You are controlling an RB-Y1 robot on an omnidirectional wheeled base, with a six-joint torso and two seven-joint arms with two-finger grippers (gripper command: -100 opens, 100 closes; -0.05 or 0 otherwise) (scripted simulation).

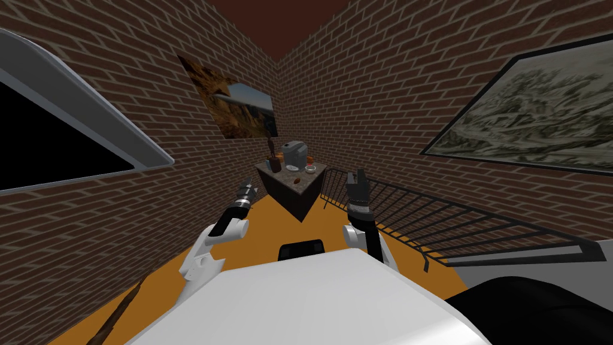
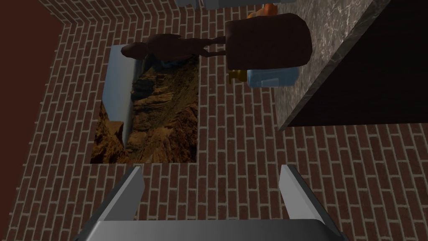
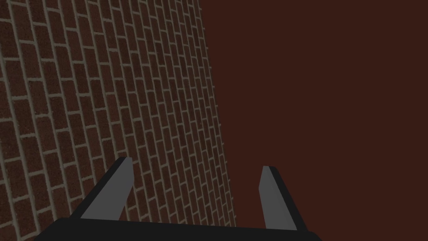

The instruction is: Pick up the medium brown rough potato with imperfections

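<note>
Two wide-open, empty grippers: your left gripper (image 1: pixel 247 184) and right gripper (image 1: pixel 357 175) hang well short of the counter (image 1: pixel 297 202). The potato (image 1: pixel 297 179) lies on its top. Reaching in hastily could knock the plant pot (image 1: pixel 275 165) standing there too.

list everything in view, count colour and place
potato: 1, brown, on the table's top
table: 1, dark, grey marbled top, in the brick corner
coffee machine: 1, grey, back of the table
pot: 1, dark, holding a twig, table's left side
bowl: 1, pale, beside the potato
landscape picture: 1, brown, left wall
grey-green picture: 1, right wall
window: 1, white frame, left wall
railing: 1, black, on my right
left gripper: 1, grey jaws open, facing the landscape picture
right gripper: 1, grey jaws open, near the railing
</note>
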